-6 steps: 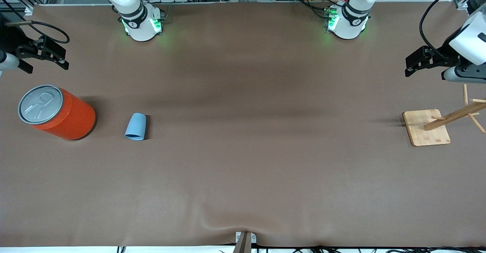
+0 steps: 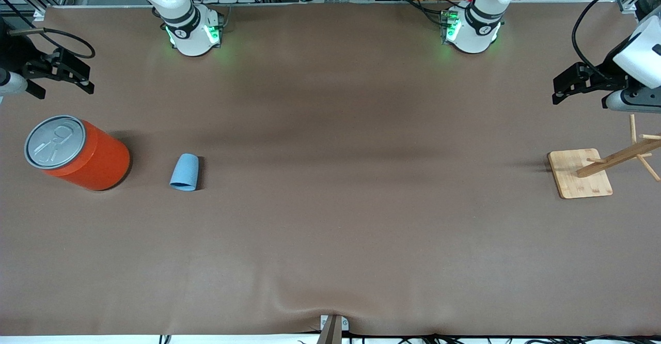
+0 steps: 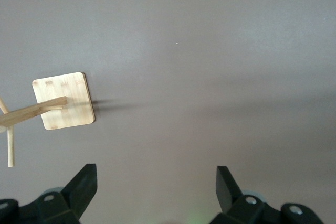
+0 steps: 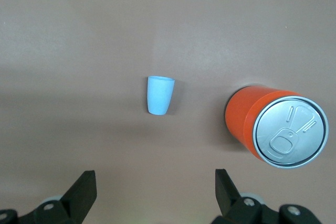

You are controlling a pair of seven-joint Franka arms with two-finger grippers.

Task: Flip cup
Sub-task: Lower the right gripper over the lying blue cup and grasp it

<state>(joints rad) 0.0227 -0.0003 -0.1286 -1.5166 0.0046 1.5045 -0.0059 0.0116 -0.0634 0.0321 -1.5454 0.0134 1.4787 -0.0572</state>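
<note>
Small light-blue plastic cup (image 2: 184, 172), smooth, tapered, no handle, on the brown desk (image 2: 330, 220) near the right arm's end. Front view shows its outer wall and open mouth; lies on its side, mouth toward the front camera, and the right wrist view hints at a rim too. Beside it, closer to the desk's end edge, stands a big orange can (image 2: 77, 153): glossy round body, grey metal lid with a pull tab. Cup and can are near each other, not touching.

Desk cover is a matte brown sheet, soft-looking, with shallow ripples and a small pucker at the edge closest to the front camera.

At the left arm's end: a flat square bamboo base (image 2: 579, 173) with rounded corners, a wooden rack pole (image 2: 619, 157) rising from it, thin pegs sticking out.

Right gripper (image 2: 61, 77), black, angular fingers, hangs over the desk's end edge, up in the air by the can; claw wide, empty. Left gripper (image 2: 568, 87), same black build, hangs over the other end, above the wooden base; claw wide, empty too. Both arms wait.
</note>
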